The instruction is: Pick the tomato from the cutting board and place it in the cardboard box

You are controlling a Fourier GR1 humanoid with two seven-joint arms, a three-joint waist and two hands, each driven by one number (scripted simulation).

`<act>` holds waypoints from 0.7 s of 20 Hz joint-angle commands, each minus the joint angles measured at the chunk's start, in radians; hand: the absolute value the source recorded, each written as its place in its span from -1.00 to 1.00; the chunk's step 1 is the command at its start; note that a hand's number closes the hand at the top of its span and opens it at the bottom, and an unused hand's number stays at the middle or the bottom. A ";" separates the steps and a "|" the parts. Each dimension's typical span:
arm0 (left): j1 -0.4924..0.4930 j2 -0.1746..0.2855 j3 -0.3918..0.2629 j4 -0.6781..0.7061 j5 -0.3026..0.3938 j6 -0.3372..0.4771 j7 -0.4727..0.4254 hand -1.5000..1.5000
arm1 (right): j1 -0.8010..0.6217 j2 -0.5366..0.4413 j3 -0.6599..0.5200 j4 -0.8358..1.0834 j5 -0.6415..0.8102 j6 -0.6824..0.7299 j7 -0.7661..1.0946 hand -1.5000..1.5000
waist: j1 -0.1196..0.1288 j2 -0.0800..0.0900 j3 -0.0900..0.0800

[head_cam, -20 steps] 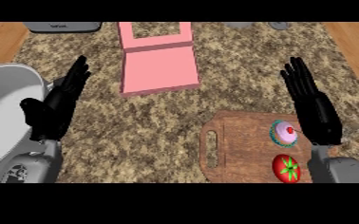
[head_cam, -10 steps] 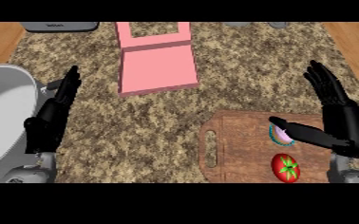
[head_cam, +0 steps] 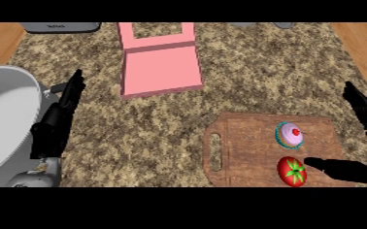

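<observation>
The red tomato (head_cam: 290, 171) with a green top lies at the near right of the wooden cutting board (head_cam: 243, 150). My right hand (head_cam: 338, 169) comes in from the right edge, open, its thumb tip right beside the tomato and its fingers (head_cam: 356, 99) spread above the board's right side. The pink box (head_cam: 159, 64) lies open at the back centre, its lid folded away from me. My left hand (head_cam: 58, 119) rests open at the left, fingers pointing up.
A pink cupcake with a cherry (head_cam: 290, 134) stands on the board just behind the tomato. A large white bowl (head_cam: 14, 111) sits at the left edge. A grey appliance (head_cam: 58, 26) lies at the back left.
My right hand has dropped and swung toward the tomato, uncovering the cupcake; its thumb is now beside the tomato. My left hand has turned edge-on and drawn slightly nearer.
</observation>
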 commanded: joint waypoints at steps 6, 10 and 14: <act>0.079 0.018 0.020 0.033 -0.016 0.011 0.021 0.00 | 0.091 -0.373 0.053 -0.104 0.154 0.281 0.216 -1.00 | 0.017 0.008 -0.015; 0.069 0.010 0.023 0.072 -0.017 0.012 0.000 0.00 | 0.101 -0.430 0.122 -0.215 0.163 0.386 0.356 -1.00 | 0.012 0.010 -0.015; 0.041 -0.027 -0.016 0.033 -0.046 0.038 0.063 0.00 | 0.078 -0.352 0.233 -0.262 0.222 0.380 0.496 -1.00 | 0.025 0.011 -0.011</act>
